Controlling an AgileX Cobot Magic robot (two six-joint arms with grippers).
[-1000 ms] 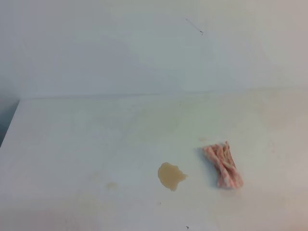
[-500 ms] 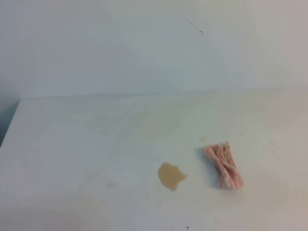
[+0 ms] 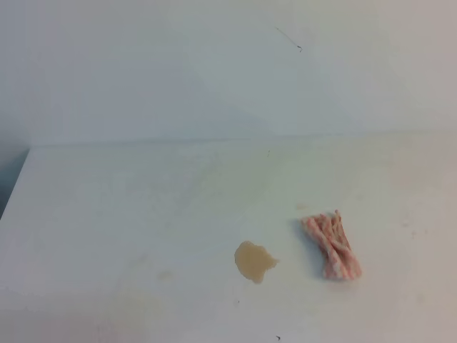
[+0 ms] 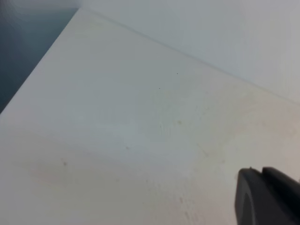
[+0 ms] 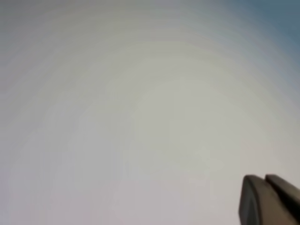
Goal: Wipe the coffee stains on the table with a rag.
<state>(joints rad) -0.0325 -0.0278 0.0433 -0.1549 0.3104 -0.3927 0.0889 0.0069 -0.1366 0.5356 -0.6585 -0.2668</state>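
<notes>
The rag [image 3: 331, 245], a wrinkled pink-red and white bundle, lies on the white table [image 3: 143, 214] right of centre. The tan coffee stain [image 3: 253, 261] sits just left of it, a short gap apart. Neither arm shows in the exterior high view. In the left wrist view my left gripper [image 4: 260, 171] shows only as dark fingertips pressed together at the lower right, over bare tabletop [image 4: 140, 122]. In the right wrist view my right gripper [image 5: 264, 178] shows the same way, fingertips together, over a blurred pale surface. Both hold nothing.
A pale wall [image 3: 214, 71] rises behind the table's far edge. The table's left edge [image 3: 14, 186] drops off to a dark gap, which also shows in the left wrist view [image 4: 28, 42]. Faint yellowish smudges [image 3: 166, 274] mark the tabletop.
</notes>
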